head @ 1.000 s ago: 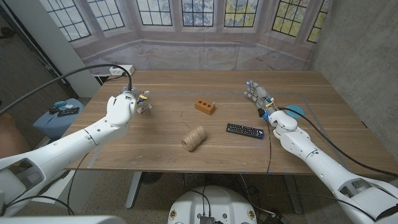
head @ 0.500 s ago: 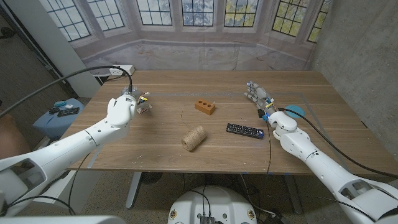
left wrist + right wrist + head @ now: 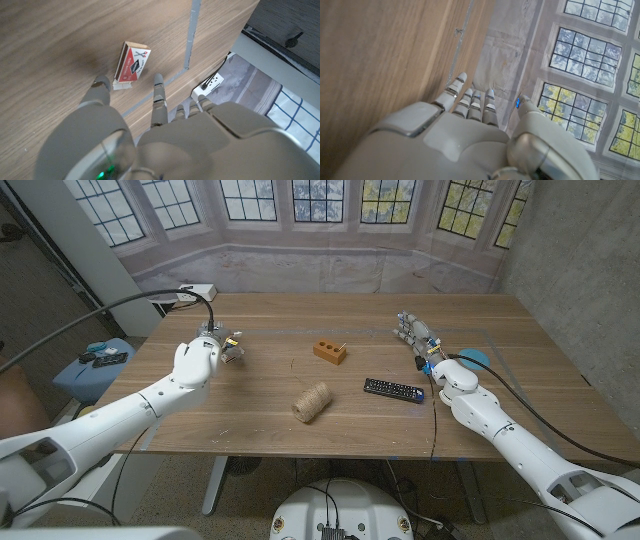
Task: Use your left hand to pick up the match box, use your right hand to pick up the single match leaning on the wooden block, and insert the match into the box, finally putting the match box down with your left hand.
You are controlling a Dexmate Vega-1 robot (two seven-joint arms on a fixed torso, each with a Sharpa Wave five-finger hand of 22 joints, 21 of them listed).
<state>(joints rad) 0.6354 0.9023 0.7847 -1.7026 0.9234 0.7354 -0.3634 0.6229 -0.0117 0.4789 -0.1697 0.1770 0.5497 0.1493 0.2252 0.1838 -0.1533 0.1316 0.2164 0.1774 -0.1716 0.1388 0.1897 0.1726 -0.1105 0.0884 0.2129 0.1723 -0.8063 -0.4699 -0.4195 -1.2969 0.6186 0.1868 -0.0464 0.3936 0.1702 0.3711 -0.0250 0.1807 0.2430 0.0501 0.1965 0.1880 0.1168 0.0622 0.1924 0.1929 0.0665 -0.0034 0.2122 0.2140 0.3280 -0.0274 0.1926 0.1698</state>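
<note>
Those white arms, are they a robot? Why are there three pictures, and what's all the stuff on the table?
Yes, it's a robot with two arms and hands like ours. One picture is taken from a camera on its head, looking down at the wooden table. The other two come from little cameras on its wrists, so you see the palm sides of its own hands up close.

On the table lie a match box, a small wooden block with a match leaning on it, a roll of twine and a black remote control.

The left hand is reaching over the match box but isn't holding it yet. The right hand waits with nothing in it.
</note>
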